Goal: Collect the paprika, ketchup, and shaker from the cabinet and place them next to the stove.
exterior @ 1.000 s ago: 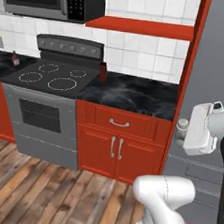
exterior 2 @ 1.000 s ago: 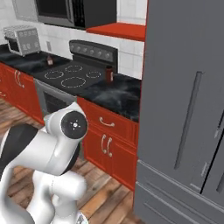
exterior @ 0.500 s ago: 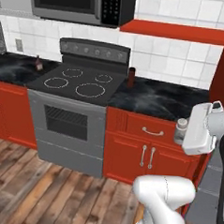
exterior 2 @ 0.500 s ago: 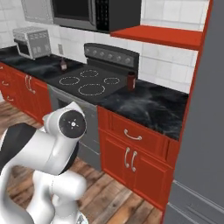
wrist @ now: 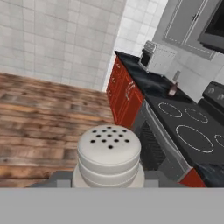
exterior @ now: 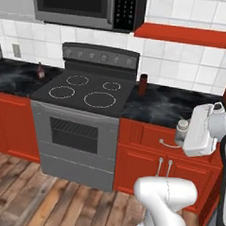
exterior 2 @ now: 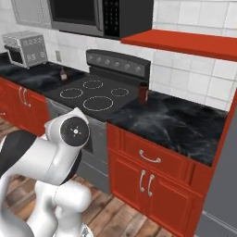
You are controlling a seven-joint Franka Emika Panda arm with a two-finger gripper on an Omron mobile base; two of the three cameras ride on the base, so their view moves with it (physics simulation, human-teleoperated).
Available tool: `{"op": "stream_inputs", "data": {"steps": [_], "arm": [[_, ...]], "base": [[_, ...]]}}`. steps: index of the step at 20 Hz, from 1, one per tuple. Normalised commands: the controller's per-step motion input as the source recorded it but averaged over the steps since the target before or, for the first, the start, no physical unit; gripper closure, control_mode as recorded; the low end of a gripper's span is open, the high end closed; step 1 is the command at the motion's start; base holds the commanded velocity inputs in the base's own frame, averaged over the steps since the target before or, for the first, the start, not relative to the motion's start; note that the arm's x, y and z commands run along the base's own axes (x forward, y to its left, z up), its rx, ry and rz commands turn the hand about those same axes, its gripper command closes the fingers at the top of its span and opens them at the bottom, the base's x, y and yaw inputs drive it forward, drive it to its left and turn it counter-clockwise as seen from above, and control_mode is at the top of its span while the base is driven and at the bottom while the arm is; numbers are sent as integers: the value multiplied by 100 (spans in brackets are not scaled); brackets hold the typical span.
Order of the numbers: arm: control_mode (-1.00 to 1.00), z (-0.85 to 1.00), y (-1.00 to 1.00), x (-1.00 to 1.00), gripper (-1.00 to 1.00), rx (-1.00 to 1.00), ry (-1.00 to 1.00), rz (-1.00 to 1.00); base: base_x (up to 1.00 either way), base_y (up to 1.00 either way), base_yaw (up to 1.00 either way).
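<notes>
The shaker (wrist: 109, 155) is a pale grey cylinder with a domed top pierced by small dark holes and two ridged bands around its upper body. In the hand view it sits right at the tool (wrist: 108, 183), whose jaws pinch it from both sides; in the left base view the shaker (exterior: 181, 130) pokes out beside the white hand, held in the air in front of the red drawer, well off the worktop (exterior: 172, 105).

The paprika (exterior: 143, 84), a dark-red jar with a black lid, stands on the worktop just right of the stove (exterior: 88, 89), near the back wall. The ketchup (exterior: 40, 71), a slim dark red-brown bottle with a narrow neck, stands on the worktop just left of the stove. In the right base view the same pair flank the cooktop: paprika (exterior 2: 143, 92) on its right, ketchup (exterior 2: 62, 73) on its left, with a toaster (exterior 2: 25, 48) further left.

No writing can be read on any of them; the microwave's keypad is too small to make out.

Against the earlier pictures the whole kitchen has slid rightward in both base views, so the base has driven along; the jars keep their places beside the stove, and the tool's grip has not changed.
</notes>
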Motion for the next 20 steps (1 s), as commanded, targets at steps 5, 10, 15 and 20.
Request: {"op": "stream_inputs", "data": {"steps": [5,10,15,20], "arm": [[100,0,0,0,100,0,0,0],[100,0,0,0,100,0,0,0],[100,0,0,0,100,0,0,0],[100,0,0,0,100,0,0,0]], "base": [[70,1,-16],[68,0,-19],[57,34,-27],[57,59,-32]]}}
